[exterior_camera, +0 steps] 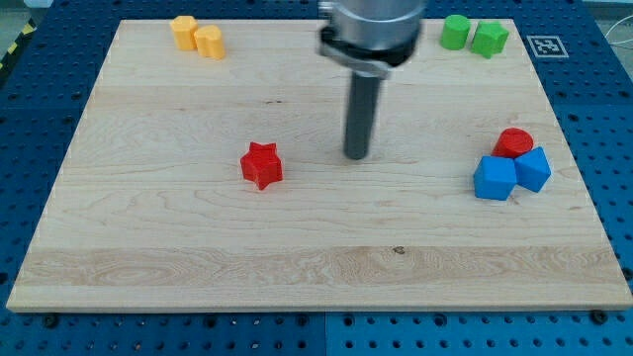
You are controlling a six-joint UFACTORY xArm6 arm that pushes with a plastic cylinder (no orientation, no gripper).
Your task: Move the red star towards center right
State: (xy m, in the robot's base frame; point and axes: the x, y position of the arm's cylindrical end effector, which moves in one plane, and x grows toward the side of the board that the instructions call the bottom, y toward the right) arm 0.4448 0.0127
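The red star lies on the wooden board a little left of the middle. My tip touches the board to the star's right, about a star and a half's width away, not touching it. The rod rises from the tip to the arm's grey body at the view's top.
A red cylinder sits at the right side, touching a blue cube and a second blue block. Two yellow blocks are at the top left. Two green blocks are at the top right. The board lies on a blue perforated table.
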